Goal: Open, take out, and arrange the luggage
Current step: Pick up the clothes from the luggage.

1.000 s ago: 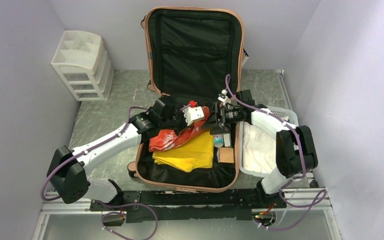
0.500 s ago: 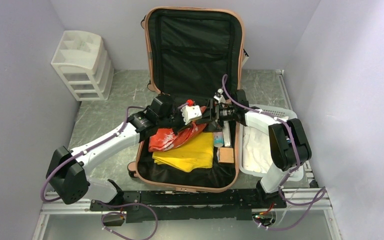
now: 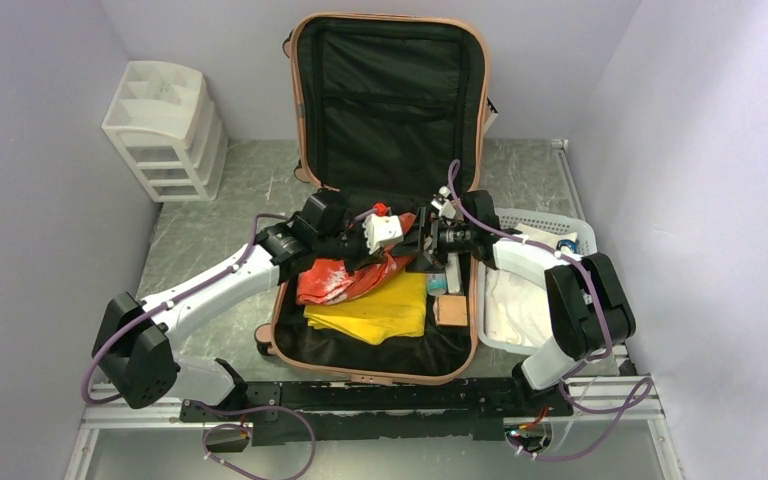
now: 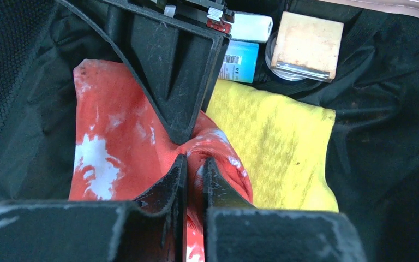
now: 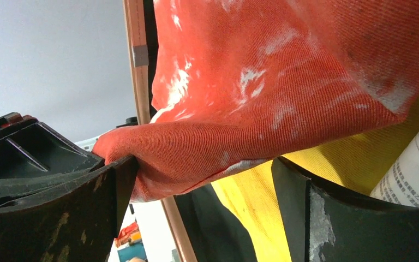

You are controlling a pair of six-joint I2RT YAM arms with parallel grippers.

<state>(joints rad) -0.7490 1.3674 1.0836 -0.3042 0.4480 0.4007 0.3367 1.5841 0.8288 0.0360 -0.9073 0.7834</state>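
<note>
Left pincer [image 4: 195, 164] pinches the red cloth [image 4: 114, 147] inside the open luggage [image 3: 390, 100]. Right pincer [image 5: 204, 183], spread, faces it, with the cloth between its fingers [image 5: 60, 213].

1. Luggage [image 3: 390, 100]: salmon-pink rim, black lining.
2. Red-orange cloth [image 4: 114, 158]: mottled with white blotches.
3. Yellow cloth [image 4: 273, 147]: plain, even.
4. Square block [image 4: 308, 38]: pale tan.
5. Small container [image 4: 240, 61]: light blue, white barcode label.
6. Drawer unit [image 3: 165, 130] and basket [image 3: 550, 222]: white.
7. Table [image 3: 220, 200]: grey-green, marbled with pale veins.
8. Arms [image 3: 210, 292]: white shells, black joints, purple cables.
</note>
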